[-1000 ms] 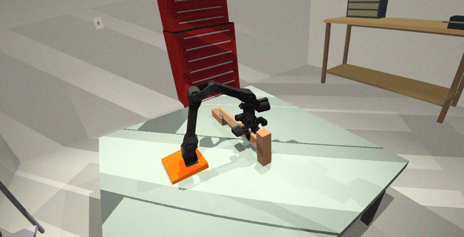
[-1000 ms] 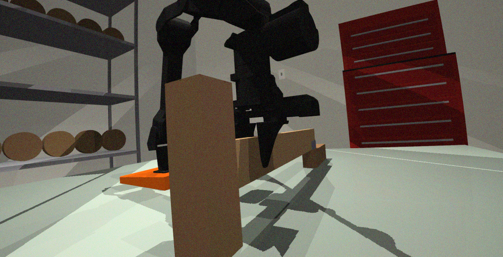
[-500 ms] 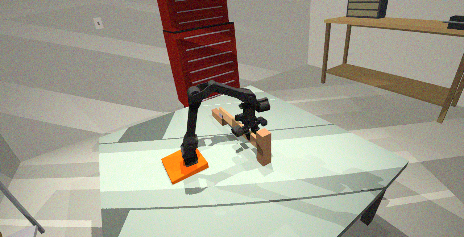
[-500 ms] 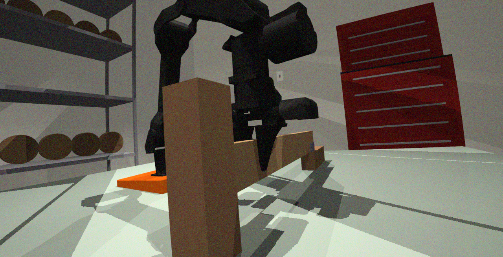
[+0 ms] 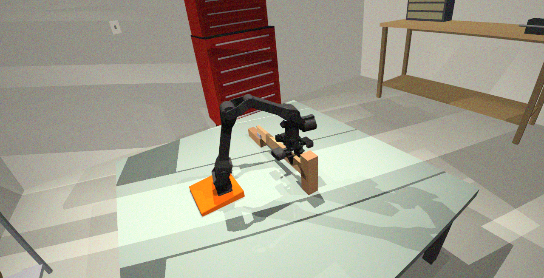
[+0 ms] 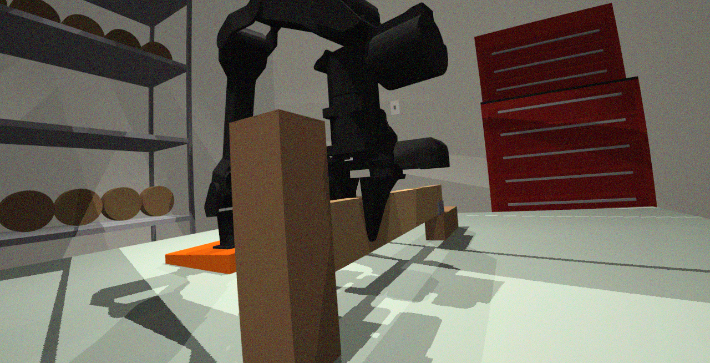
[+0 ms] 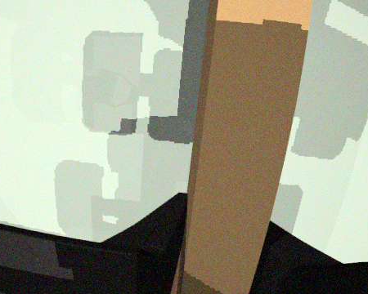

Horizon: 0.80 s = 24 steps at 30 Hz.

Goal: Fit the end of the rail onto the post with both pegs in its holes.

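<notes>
On the left of the top view stands my orange base plate (image 5: 216,199), and from it my arm reaches over to the rail (image 5: 274,146), which I hold from above. My gripper (image 5: 290,157) is closed on the rail near its post end, with the fingers (image 6: 373,211) down on both its sides; they are only a little apart, as wide as the rail itself. The rail is lifted off the surface (image 5: 342,215) here, and its end is at the post (image 5: 310,172), on the side that faces the footboard block (image 5: 257,135). I cannot see the pegs or the holes in any view, because the post covers the joint, so I cannot tell if the end already touches the post. I think the step now is the last pushing in. To do it well, I should push straight along the rail toward the post, keep the height the same so the pegs do not jam, and not twist my wrist. I should open only when the end sits flat on the post. The long axis of the rail runs from the footboard block at the back left to the post at the front right, and it looks nearly level. The far end seems to rest at the bracket (image 5: 258,136), but this part is small and I am not sure.
</notes>
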### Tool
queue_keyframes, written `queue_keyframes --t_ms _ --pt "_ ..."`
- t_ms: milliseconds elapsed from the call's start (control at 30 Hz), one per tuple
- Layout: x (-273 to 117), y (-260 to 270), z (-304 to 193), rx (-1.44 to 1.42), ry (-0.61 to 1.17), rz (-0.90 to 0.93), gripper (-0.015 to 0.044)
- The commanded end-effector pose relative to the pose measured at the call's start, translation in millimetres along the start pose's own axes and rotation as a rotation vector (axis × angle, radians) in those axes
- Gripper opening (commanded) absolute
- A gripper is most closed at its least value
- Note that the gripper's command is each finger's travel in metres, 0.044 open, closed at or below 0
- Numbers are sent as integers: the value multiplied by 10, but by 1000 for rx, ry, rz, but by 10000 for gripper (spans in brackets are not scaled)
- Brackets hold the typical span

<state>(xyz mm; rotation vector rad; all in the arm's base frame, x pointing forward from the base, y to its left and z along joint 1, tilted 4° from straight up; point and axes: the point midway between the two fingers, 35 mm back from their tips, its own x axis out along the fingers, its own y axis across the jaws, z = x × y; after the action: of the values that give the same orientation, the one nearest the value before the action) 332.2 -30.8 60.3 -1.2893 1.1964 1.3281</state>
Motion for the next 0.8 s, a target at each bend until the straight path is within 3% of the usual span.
queue_keyframes --t_ms 0,767 --pt "-15 -9 -38 0 11 -6 0" --pt "-7 -9 -78 0 11 -6 0"
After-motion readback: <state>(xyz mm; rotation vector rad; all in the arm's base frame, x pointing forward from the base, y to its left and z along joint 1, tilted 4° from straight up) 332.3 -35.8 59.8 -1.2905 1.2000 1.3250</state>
